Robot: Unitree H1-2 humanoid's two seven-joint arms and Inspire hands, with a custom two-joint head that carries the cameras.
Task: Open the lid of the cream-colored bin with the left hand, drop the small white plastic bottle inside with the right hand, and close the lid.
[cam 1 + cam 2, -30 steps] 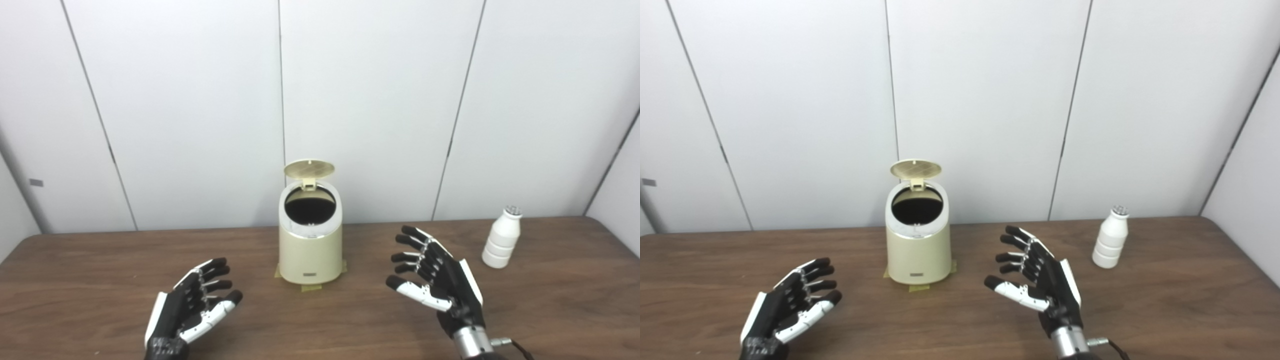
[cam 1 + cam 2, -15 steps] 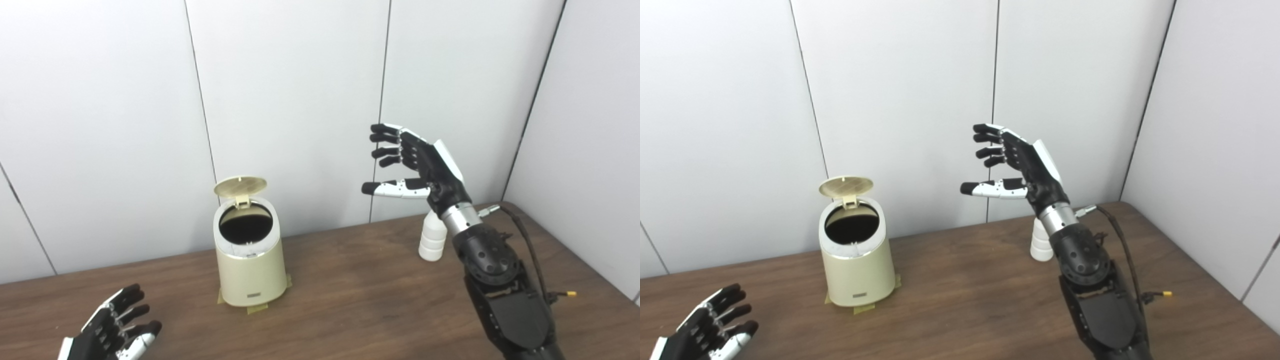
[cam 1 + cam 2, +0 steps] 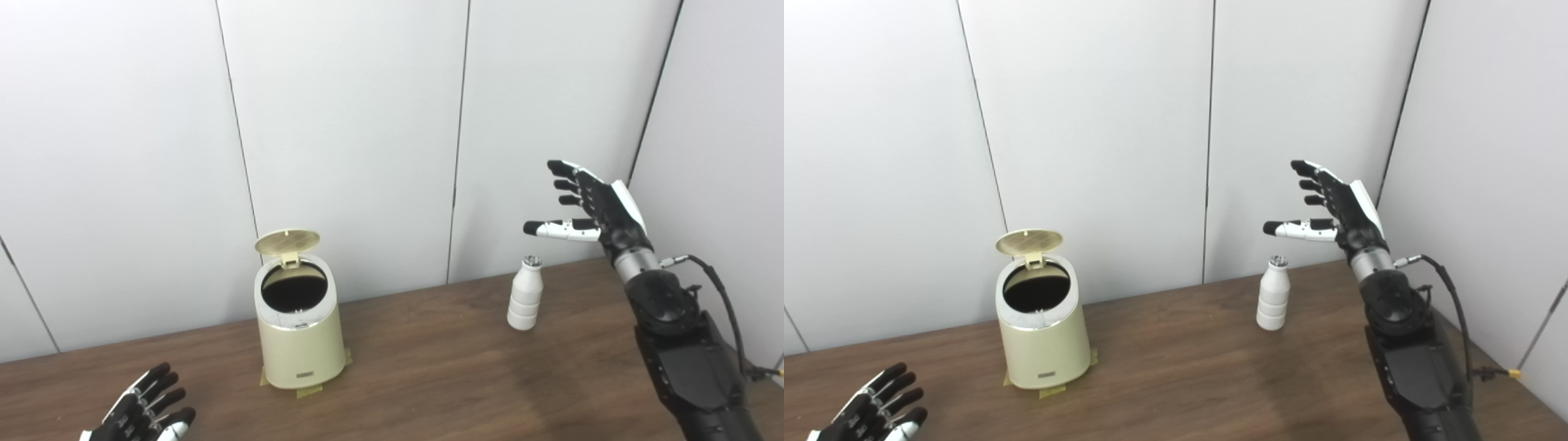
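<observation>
- Since half a second ago the right hand (image 3: 591, 205) has swung rightward, from over the bin side of the bottle to a raised place up and right of it; the bottle, then partly hidden behind the wrist, now shows whole.
- One cream-colored cylindrical plastic bin (image 3: 298, 334) stands upright on the brown wood-grain worktop (image 3: 429, 380), on patches of tape (image 3: 304, 392) at its base.
- One round hinged lid (image 3: 287, 241) stands tipped up at the bin's back rim, leaving the dark mouth uncovered.
- One small white ribbed plastic bottle (image 3: 525, 294) stands upright near the worktop's back edge, well apart from the bin and to its right, touched by neither hand.
- Right hand: fingers spread, thumb stretched toward the left, holding nothing, in the air above the bottle's height.
- Left hand (image 3: 144, 416): low at the bottom left corner, fingers apart, holding nothing, partly cut off by the frame.
- Bare worktop lies between bin and bottle and in front of both.
- White wall panels (image 3: 343, 122) close the back edge; another panel closes the right side.
</observation>
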